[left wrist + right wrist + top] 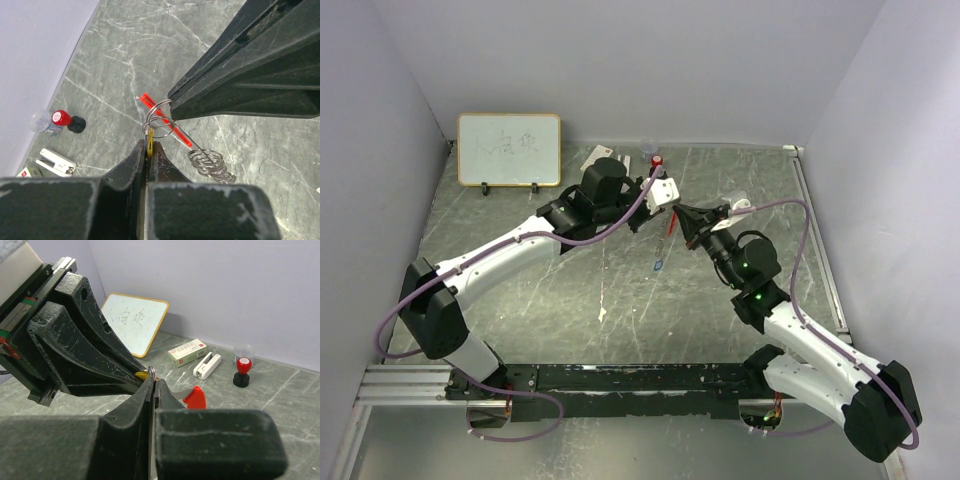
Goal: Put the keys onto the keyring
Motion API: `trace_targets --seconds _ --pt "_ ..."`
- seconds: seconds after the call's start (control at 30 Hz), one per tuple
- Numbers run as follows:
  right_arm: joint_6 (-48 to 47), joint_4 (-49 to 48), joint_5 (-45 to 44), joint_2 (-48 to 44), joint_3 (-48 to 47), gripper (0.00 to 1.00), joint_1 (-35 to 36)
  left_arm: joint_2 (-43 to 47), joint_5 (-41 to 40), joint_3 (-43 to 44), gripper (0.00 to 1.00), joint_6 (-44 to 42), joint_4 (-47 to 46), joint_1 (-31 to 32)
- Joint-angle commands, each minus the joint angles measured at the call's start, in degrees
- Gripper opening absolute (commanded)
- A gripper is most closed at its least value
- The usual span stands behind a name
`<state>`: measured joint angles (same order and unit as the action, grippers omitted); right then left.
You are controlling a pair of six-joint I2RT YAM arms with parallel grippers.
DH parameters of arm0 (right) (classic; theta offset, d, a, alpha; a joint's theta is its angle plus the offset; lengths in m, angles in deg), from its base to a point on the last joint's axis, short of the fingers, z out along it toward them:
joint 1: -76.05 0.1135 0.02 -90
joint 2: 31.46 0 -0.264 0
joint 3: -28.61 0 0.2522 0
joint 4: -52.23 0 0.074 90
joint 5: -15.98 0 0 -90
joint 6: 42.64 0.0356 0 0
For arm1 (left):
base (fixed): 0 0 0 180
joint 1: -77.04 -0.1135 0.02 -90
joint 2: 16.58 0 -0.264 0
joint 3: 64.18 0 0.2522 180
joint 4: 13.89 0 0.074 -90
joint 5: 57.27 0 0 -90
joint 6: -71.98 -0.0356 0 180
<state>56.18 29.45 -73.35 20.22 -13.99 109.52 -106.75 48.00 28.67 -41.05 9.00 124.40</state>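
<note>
Left wrist view: the left gripper (149,146) is pinched tight on the gold key (149,135), a thin flat sliver of yellow metal seen edge-on between dark, grainy jaws. At 1 o'clock from it, just beside it, the right gripper (172,102) is clamped on the keyring (161,115), holding its wire loops by the top edge. Key and ring meet in mid-air. Whether the key has caught the wire is too small to tell.

The ring is fine, bright, springy wire. Its flat red plastic tag (182,137) slants toward 4 o'clock, and a silvery beaded chain (210,162) bunches in coils at its far end. The chain hangs free.

In the top view the grippers meet at 12 o'clock from centre. A small blue speck hangs in the air at the end of the keyring's chain, at 6 o'clock from them, apart from both.

Risks, as I judge them: both grips are on very thin, smooth metal, so a slight sideways push could twist the key or let it slip and fall. The ring may also rotate in its pinch, hiding the gap. The dangling tag and chain could swing and drag the loops off line.
</note>
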Motion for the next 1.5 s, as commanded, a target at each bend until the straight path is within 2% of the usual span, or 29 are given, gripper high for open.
trace_targets --seconds 0.0,0.63,1.47 --pt "-0.93 -1.11 0.03 -2.16 -0.48 0.0 0.0 -1.13 -1.83 2.53 0.07 -0.69 0.66 -0.13" --pt "-1.86 0.16 -0.23 -1.77 -0.47 0.0 0.01 -0.01 -2.3 3.41 0.07 -1.31 1.43 -0.14" --pt "-0.17 -4.74 -2.43 -1.89 0.53 0.0 0.03 -0.43 0.76 1.24 0.07 -0.28 0.49 -0.14"
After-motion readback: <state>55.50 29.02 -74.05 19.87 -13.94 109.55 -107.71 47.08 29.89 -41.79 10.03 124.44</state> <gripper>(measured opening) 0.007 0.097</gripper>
